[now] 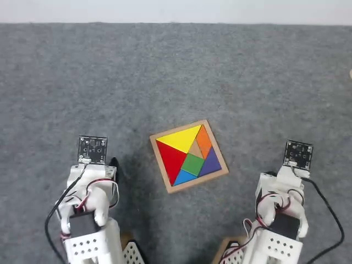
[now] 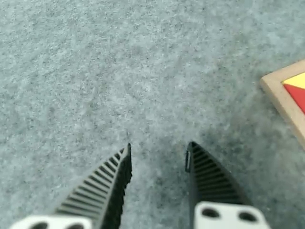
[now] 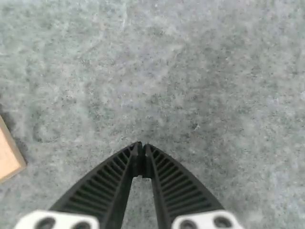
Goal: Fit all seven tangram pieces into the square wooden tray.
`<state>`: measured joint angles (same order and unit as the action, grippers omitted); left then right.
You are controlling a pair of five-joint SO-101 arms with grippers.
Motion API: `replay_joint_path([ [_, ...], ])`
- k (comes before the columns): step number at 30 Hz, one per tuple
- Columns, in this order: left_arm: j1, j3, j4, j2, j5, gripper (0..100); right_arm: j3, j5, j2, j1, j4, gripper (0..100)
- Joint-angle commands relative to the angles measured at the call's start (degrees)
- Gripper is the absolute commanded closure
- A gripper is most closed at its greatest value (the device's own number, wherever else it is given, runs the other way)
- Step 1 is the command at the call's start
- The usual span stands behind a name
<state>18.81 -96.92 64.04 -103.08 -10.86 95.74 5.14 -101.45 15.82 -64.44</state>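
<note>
The square wooden tray [image 1: 161,161] lies turned on the grey felt in the middle of the table. Inside it lie a yellow triangle [image 1: 181,139], a red triangle [image 1: 171,159], an orange piece [image 1: 204,140], a tan triangle [image 1: 194,149], a green square [image 1: 192,164], a blue triangle [image 1: 183,177] and a purple triangle [image 1: 211,163]. One corner of the tray [image 2: 279,95] with red and yellow shows in the left wrist view. My left gripper [image 2: 158,151] is open over bare felt, left of the tray. My right gripper [image 3: 142,147] is shut and empty, right of the tray [image 3: 8,155].
Grey felt [image 1: 176,77] covers the whole table, with wide free room behind and beside the tray. Both arm bases stand at the front edge, the left arm [image 1: 88,198] and the right arm [image 1: 283,203].
</note>
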Motion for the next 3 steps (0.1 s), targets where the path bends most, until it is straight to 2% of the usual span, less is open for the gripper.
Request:
replay_joint_path([
  [1, -0.09, 0.48, -1.32, -0.7, 0.7, 81, 0.88, 0.53, 0.66, 0.75, -0.48, 99.1],
  [3, -0.09, 0.48, -1.32, -0.7, 0.7, 81, 0.88, 0.53, 0.66, 0.75, -0.48, 99.1],
])
